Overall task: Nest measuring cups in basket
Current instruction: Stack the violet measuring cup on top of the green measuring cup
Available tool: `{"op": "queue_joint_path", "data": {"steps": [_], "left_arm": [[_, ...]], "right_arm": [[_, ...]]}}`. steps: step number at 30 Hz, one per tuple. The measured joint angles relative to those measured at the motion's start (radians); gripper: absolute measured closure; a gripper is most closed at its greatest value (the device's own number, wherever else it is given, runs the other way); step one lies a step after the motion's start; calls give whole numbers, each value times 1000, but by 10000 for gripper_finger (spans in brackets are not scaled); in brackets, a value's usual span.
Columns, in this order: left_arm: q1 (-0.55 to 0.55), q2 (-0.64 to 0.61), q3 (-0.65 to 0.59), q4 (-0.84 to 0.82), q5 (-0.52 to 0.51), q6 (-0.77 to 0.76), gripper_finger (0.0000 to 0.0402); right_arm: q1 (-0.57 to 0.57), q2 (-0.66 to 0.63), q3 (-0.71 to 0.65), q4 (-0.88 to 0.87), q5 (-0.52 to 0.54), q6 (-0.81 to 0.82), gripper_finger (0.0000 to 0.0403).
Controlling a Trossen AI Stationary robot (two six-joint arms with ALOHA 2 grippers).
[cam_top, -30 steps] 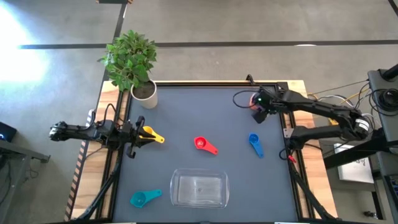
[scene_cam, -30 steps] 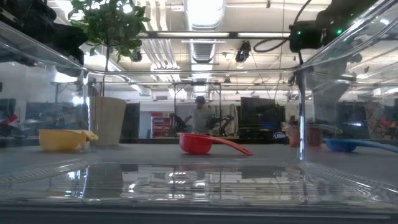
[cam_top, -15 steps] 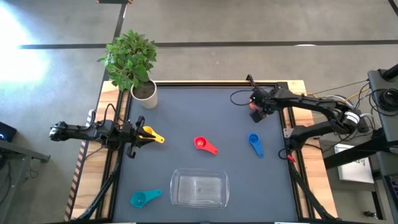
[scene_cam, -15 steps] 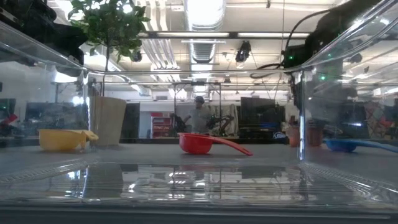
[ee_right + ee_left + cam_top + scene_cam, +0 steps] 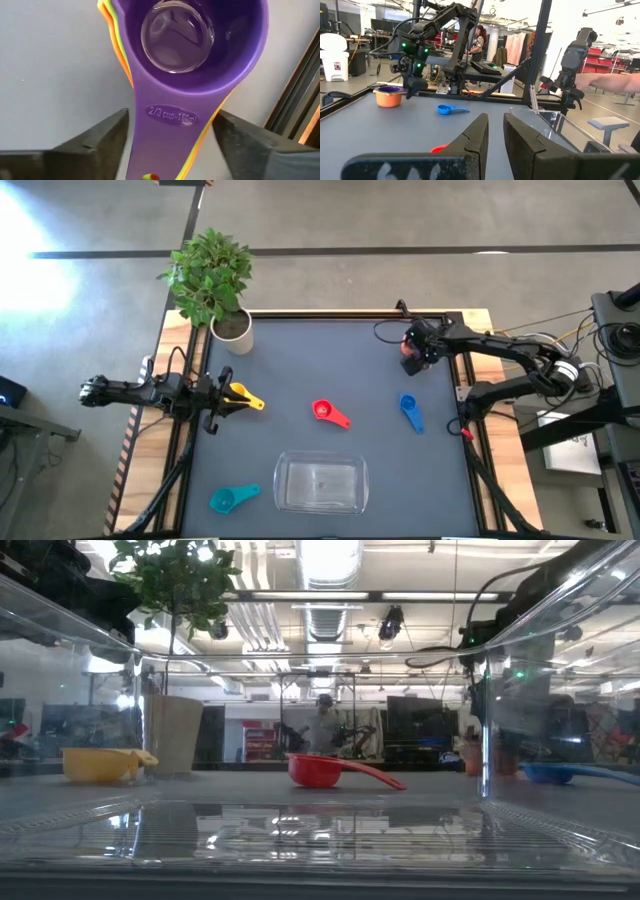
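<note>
Right now the right gripper (image 5: 170, 145), jaws spread, straddles the purple cup's (image 5: 192, 45) handle near the table's (image 5: 300, 360) far-right edge.

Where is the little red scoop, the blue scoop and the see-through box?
Red plastic measuring cup (image 5: 321, 410), high view, on its bowl.
Blue plastic measuring cup (image 5: 407, 403), high view, on its bowl.
Clear plastic basket (image 5: 283, 501), high view, on its left rim.

The desk (image 5: 330, 360) was dark grey; cups were yellow (image 5: 240, 393), red (image 5: 322, 410), blue (image 5: 407, 404), teal (image 5: 222, 500), and purple (image 5: 192, 55) over orange.
</note>
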Motion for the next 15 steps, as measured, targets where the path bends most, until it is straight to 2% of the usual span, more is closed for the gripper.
{"op": "queue_joint_path", "data": {"steps": [6,15], "left_arm": [[0,0,0,0,0,0,361],[0,0,0,0,0,0,361]], "right_arm": [[-1,0,0,11,1,-48,264],[0,-1,-1,20,0,-84,277]]}}
